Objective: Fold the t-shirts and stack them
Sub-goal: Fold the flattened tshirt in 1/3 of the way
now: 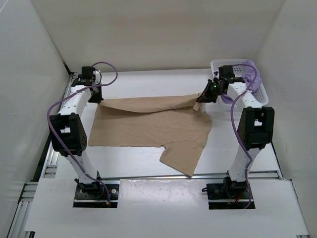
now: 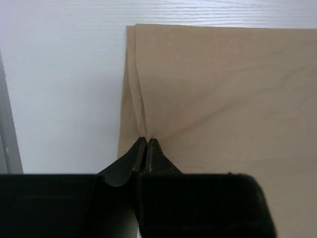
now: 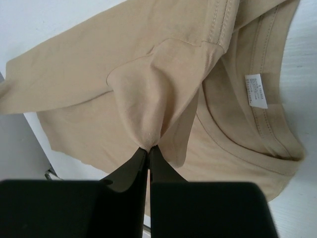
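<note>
The white counter [image 1: 124,161] carried a tan t-shirt [image 1: 148,126] spread mostly flat across its middle, one sleeve reaching toward the near edge, and a white perforated basket [image 1: 233,63] in its far right corner.

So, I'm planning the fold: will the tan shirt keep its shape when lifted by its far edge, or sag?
Probably floppy: the tan shirt puckers into soft creases where the right gripper pinches it. It would likely sag between the pinches, as its raised edge runs wavy. Seemingly light: the left gripper holds it by a tiny pinch.
</note>
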`<state>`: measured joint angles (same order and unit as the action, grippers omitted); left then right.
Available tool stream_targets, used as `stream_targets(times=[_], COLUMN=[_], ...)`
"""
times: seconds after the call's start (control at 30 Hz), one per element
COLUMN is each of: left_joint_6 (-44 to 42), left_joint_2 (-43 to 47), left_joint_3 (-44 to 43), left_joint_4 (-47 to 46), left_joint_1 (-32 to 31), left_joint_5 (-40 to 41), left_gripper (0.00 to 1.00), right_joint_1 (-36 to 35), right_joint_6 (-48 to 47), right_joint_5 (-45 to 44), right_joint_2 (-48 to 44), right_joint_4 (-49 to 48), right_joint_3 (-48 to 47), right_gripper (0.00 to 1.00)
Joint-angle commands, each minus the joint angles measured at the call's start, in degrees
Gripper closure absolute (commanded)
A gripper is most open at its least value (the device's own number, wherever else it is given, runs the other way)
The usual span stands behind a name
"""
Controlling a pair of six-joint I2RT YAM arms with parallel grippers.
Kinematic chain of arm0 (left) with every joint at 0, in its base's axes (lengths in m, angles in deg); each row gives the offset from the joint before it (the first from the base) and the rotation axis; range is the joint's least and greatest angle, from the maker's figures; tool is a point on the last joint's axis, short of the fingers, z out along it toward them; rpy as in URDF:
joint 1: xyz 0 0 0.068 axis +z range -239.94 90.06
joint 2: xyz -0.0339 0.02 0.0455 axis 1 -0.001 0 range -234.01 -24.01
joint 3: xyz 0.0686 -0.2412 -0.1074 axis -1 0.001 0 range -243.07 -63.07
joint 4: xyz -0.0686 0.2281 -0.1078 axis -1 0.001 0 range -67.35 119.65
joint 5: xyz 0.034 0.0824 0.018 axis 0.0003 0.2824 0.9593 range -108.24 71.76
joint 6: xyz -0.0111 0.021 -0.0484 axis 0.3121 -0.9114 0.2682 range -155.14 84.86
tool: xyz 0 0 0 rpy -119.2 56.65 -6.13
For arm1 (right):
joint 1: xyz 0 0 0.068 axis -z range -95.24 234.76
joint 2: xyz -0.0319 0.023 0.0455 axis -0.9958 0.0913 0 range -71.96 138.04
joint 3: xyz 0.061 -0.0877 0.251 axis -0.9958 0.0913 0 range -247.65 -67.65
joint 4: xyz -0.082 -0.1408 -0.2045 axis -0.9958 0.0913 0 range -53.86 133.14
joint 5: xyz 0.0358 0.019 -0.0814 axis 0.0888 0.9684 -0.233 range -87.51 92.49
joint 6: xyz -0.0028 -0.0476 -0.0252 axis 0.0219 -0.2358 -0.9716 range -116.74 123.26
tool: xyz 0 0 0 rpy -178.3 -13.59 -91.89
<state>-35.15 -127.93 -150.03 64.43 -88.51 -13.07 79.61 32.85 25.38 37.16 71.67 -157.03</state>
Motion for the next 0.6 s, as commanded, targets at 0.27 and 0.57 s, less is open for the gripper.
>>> stream_targets(times=[0.27,0.57], left_joint_6=[0.0,0.0], left_joint_2=[-2.0,-3.7], left_joint_3=[-0.2,3.2], left_joint_4=[-1.1,-1.1], left_joint_1=[2.8,2.8], left_joint_5=[4.0,5.6], left_gripper=[0.87,0.82], right_joint_1=[0.5,0.5], right_joint_6=[2.1,2.6], right_joint_5=[10.8,11.9], right_joint_2=[-4.4,-5.7], right_joint_4=[0.7,0.7], right_joint_3=[0.6,4.3], right_gripper=[1.0,1.0])
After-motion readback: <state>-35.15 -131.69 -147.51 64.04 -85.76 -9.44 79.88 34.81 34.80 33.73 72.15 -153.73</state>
